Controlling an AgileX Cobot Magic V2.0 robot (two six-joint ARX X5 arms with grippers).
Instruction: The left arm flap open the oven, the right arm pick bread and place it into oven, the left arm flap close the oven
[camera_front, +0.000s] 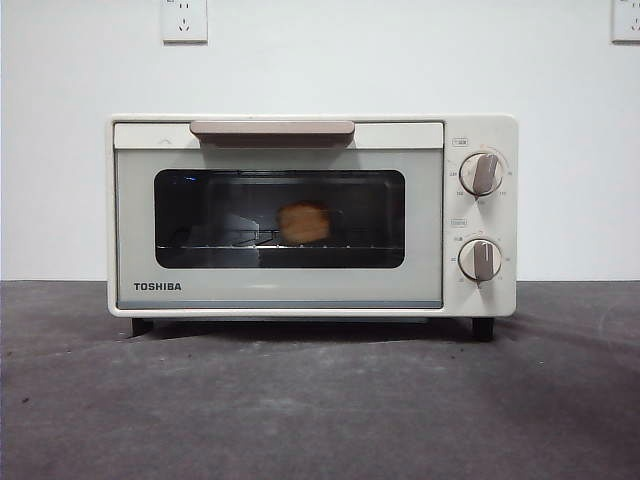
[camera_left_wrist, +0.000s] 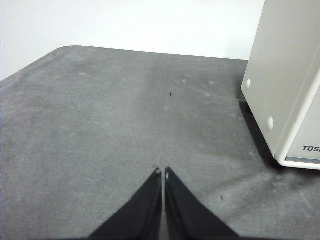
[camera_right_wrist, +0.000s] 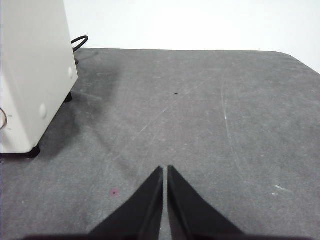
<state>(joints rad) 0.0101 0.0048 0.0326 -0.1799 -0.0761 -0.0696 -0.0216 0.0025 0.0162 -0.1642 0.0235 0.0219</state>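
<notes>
one golden bread (camera_front: 304, 222) on wire rack behind oven (camera_front: 290, 290) dark glass.

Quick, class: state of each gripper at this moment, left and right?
Left gripper: closed, holding nothing, over the table beside the oven.
Right gripper: closed, holding nothing; the bread sits inside the oven.

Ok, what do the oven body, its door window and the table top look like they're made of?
The oven body looks like cream-painted metal or plastic with a smooth satin finish; which one is not clear. Its door window looks like dark tinted glass: the bread and the wire rack show through it. The table top looks like a grey matte, felt-like mat, scuffed and lightly marked.
</notes>
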